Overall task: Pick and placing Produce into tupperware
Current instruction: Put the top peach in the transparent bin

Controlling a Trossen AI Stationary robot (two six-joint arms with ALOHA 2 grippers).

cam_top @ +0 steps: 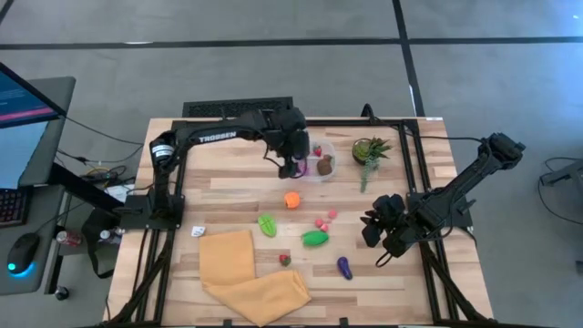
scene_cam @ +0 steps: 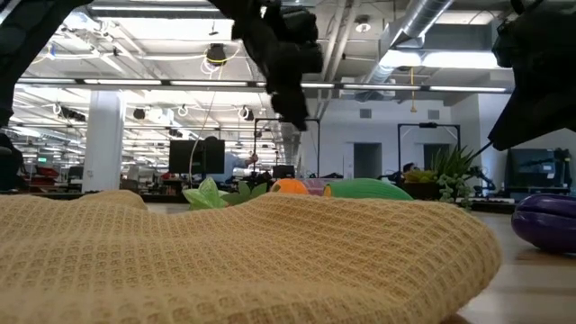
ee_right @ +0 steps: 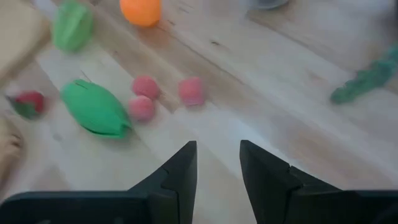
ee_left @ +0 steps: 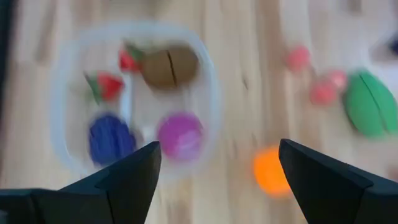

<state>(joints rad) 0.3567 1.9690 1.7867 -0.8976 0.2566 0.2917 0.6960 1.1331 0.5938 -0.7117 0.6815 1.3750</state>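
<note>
Hovering over the tupperware (cam_top: pixel 320 164) at the far middle of the bench (cam_top: pixel 228 187), the left gripper (cam_top: pixel 293 162) has its jaws spread wide and empty; its wrist view looks straight down into the tub (ee_left: pixel 134 102), which holds a brown piece (ee_left: pixel 168 65), two small red pieces (ee_left: pixel 107 86), a blue-purple piece (ee_left: pixel 111 138) and a magenta piece (ee_left: pixel 180 134). Loose produce lies nearer the front edge than the tub: an orange piece (cam_top: pixel 291 199) just beside the tub on the near side, a light green leafy piece (cam_top: pixel 267 224), a darker green oblong (cam_top: pixel 315 239) lying roughly crosswise on the bench, three pink balls (cam_top: pixel 325 220) clustered just beyond the oblong, a red strawberry (cam_top: pixel 284 260) next to the yellow cloth (cam_top: pixel 246 273), and a purple piece (cam_top: pixel 344 267) nearest the front. By judgement the orange piece is the left arm's closest pick, calling for a short pull back toward the front and a descent. The left arm stretches across from its base at the left, wrist turned down. The right gripper (cam_top: pixel 378 232) waits low at the right side, jaws nearly shut on nothing, nearer the purple piece and the pink balls (ee_right: pixel 165 96). A potted plant (cam_top: pixel 369 151) stands just right of the tub.
</note>
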